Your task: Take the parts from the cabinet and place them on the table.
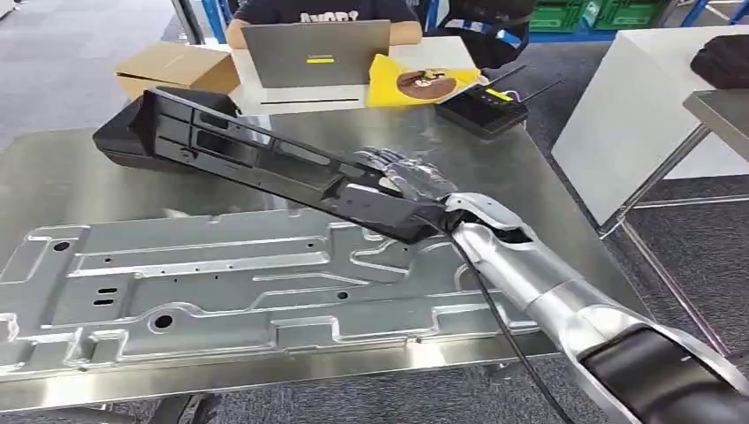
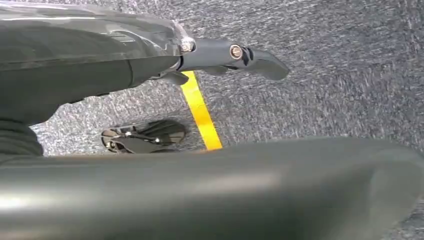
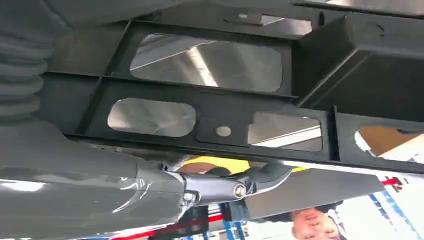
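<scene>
A long black plastic part [image 1: 230, 146] with cut-out windows slants across the steel table [image 1: 539, 177]. My right hand [image 1: 408, 181] grips its near end from the right; its far end is by the table's back left, contact unclear. In the right wrist view the black part [image 3: 220, 107] runs close over my right hand [image 3: 100, 185], whose thumb [image 3: 260, 177] reaches along its lower edge. A large stamped silver metal panel [image 1: 221, 283] lies flat on the table's near half. My left hand [image 2: 100, 65] hangs over grey carpet, thumb [image 2: 240, 55] stretched out, holding nothing.
Behind the table a person [image 1: 327, 11] sits at a laptop [image 1: 316, 53], with a cardboard box [image 1: 177, 66], a yellow pouch [image 1: 415, 81] and a black radio unit [image 1: 484, 108] nearby. A white table [image 1: 636, 97] stands at right. A yellow line [image 2: 200, 112] marks the floor.
</scene>
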You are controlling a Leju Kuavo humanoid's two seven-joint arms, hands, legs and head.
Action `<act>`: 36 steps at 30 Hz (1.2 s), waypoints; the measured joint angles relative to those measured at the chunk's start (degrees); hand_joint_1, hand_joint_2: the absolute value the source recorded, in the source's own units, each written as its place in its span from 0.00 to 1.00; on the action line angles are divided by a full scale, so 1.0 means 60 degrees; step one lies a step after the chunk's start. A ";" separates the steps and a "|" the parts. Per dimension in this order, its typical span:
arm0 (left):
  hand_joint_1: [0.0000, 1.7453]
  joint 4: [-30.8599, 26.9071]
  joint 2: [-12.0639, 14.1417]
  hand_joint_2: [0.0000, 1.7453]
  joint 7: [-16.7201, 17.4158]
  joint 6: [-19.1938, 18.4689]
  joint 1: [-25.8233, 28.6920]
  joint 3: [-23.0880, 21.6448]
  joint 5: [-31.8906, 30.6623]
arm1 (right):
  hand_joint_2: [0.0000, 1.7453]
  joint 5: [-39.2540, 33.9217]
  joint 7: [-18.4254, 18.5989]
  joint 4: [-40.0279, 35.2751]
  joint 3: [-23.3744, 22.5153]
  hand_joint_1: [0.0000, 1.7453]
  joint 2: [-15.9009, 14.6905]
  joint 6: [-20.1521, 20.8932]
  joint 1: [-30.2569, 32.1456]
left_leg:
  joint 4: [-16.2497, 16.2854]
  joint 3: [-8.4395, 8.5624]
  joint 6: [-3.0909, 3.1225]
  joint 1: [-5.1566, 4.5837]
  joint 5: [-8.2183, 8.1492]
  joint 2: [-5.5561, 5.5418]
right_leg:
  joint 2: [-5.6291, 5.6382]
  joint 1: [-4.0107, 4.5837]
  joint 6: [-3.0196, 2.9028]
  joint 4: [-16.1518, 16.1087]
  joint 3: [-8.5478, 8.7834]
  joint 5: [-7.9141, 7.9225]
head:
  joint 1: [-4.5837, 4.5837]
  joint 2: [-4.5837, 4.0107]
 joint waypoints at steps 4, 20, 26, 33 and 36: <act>0.00 0.0000 -0.0007 0.00 0.0044 0.0000 0.0003 -0.0004 0.0026 | 0.00 -0.0080 -0.0080 0.0015 0.0000 0.00 0.0004 -0.0091 -0.0015 | 0.0000 -0.0001 0.0000 -0.0001 0.0000 0.0000 | 0.0000 0.0000 0.0000 -0.0002 0.0000 0.0000 | 0.0000 0.0000; 0.00 0.0000 -0.0076 0.00 0.0117 0.0004 -0.0017 -0.0084 0.0062 | 0.00 -0.0252 -0.0168 -0.0463 -0.0018 0.00 0.0007 -0.0281 0.0178 | 0.0001 -0.0032 0.0001 0.0000 0.0000 -0.0001 | -0.0002 0.0001 0.0001 -0.0016 -0.0019 0.0000 | 0.0000 0.0000; 0.00 0.0000 -0.0091 0.00 0.0149 0.0004 -0.0016 -0.0164 0.0149 | 0.00 -0.0492 -0.0291 -0.1077 -0.0164 0.00 0.0022 -0.0361 0.0301 | 0.0003 -0.0053 0.0001 -0.0001 0.0000 0.0000 | -0.0001 0.0000 0.0002 -0.0017 -0.0043 0.0002 | 0.0000 0.0000; 0.00 0.0000 -0.0109 0.00 0.0197 0.0033 0.0007 -0.0219 0.0182 | 0.00 -0.0554 0.0088 -0.2598 -0.0466 0.00 -0.0135 -0.0229 -0.0231 | 0.0003 -0.0076 0.0001 0.0000 0.0000 0.0000 | -0.0001 0.0001 0.0002 -0.0016 -0.0069 0.0002 | 0.0000 0.0000; 0.00 0.0000 -0.0113 0.00 0.0197 0.0033 0.0005 -0.0262 0.0182 | 0.00 -0.0651 0.0135 -0.3047 -0.0527 0.00 -0.0153 -0.0124 -0.0487 | 0.0003 -0.0086 0.0001 0.0000 0.0000 0.0000 | -0.0001 0.0001 0.0001 -0.0016 -0.0079 0.0002 | 0.0000 0.0000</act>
